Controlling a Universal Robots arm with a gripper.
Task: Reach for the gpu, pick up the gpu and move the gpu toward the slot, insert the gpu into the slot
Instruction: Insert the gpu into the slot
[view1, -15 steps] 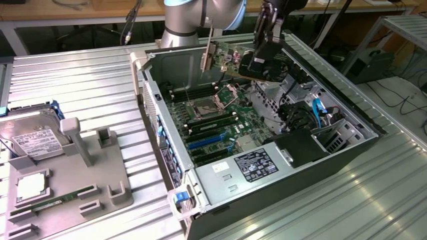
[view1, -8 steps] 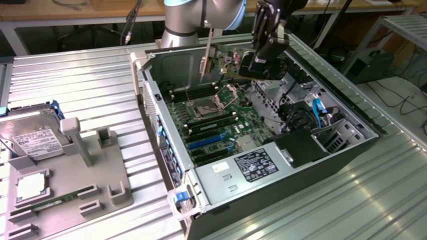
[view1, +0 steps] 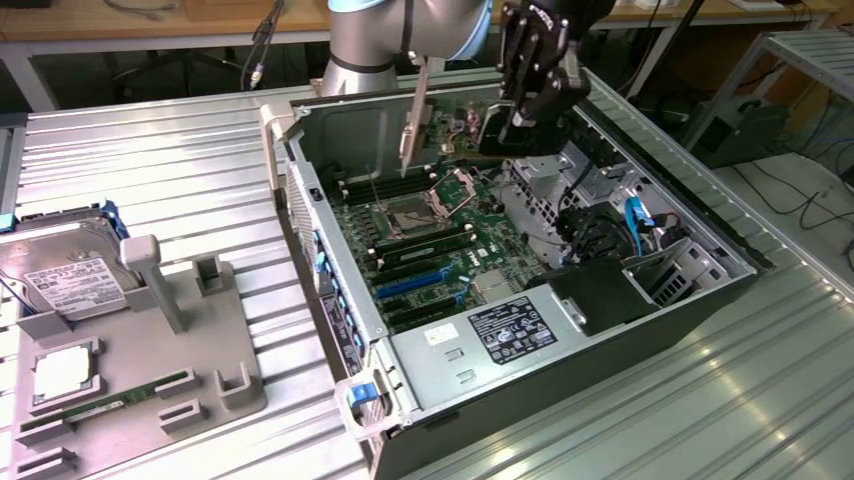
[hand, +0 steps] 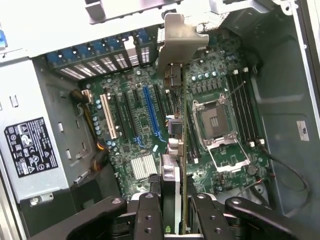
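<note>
Your gripper (hand: 175, 215) is clamped on the gpu (hand: 175, 125), which hangs edge-down above the motherboard (hand: 135, 135). Pickup's done, you're over the board, and seating it remains.

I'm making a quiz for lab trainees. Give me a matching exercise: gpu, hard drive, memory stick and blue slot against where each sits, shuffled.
1 gpu
2 hard drive
3 memory stick
4 blue slot

A on the motherboard in the case
B held by the gripper above the case
C green, lying in the grey holder
D silver, white label, on the grey holder

Pairs: 1-B, 2-D, 3-C, 4-A
</note>
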